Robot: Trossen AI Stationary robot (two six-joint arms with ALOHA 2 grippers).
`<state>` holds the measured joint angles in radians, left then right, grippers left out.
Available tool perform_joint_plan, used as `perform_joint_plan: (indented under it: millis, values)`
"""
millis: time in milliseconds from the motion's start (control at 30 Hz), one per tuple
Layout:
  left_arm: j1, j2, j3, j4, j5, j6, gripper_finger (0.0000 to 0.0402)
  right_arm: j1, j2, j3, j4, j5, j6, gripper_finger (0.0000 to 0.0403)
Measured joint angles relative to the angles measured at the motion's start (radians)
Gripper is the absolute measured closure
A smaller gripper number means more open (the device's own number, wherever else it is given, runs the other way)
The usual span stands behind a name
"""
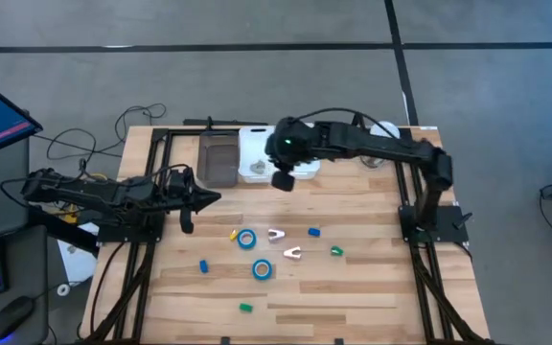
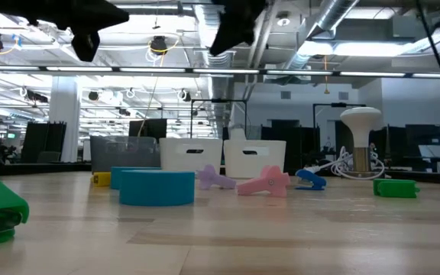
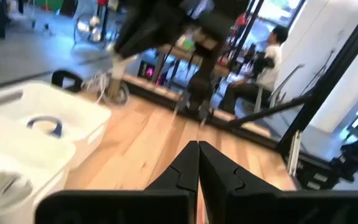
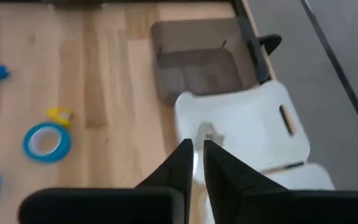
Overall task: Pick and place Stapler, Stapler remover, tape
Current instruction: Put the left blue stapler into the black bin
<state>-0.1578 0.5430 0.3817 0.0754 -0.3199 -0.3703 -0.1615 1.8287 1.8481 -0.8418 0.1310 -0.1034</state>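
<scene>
I see a pale wooden surface (image 1: 353, 287) from above, with both dark arms reaching inward. At its far edge sit three bins side by side: a smoky grey bin (image 1: 218, 158) and two white bins (image 1: 255, 153), probably the drop-off spots for sorted items. My right tool (image 1: 282, 180) hangs over the near edge of the white bins, its fingers drawn almost together with a thin gap and nothing between them, which suggests it has just released something there. My left tool (image 1: 188, 213) waits above the surface's left side, fingers fully closed and empty. Two bright-blue tape rolls (image 1: 247, 240), flat rings with pale centres, lie mid-surface, well apart from the bins. Near them are two pale pink staple removers (image 1: 292, 253) and small staplers in blue, green and yellow.
</scene>
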Motion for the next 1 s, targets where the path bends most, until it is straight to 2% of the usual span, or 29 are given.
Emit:
perform_joint_plan:
  millis: [233, 500, 633, 900, 1000]
  values:
    - [0.0, 0.01, 0.0, -0.095, 0.007, -0.056, 0.0399, 0.08, -0.211, -0.225, 0.015, 0.031, 0.038, 0.0401]
    - [0.0, 0.01, 0.0, -0.132, 0.011, -0.058, 0.0399, 0.203, -0.446, -0.46, 0.067, 0.229, 0.204, 0.0402]
    - [0.0, 0.01, 0.0, -0.145, 0.013, -0.078, 0.0399, 0.262, -0.542, -0.558, 0.066, 0.294, 0.327, 0.0402]
    - [0.0, 0.01, -0.001, -0.147, 0.085, -0.122, 0.0399, 0.394, -0.649, -0.689, 0.064, 0.329, 0.519, 0.0402]
    - [-0.003, 0.019, -0.001, -0.148, 0.096, -0.145, 0.0399, 0.449, -0.656, -0.715, 0.047, 0.394, 0.581, 0.0402]
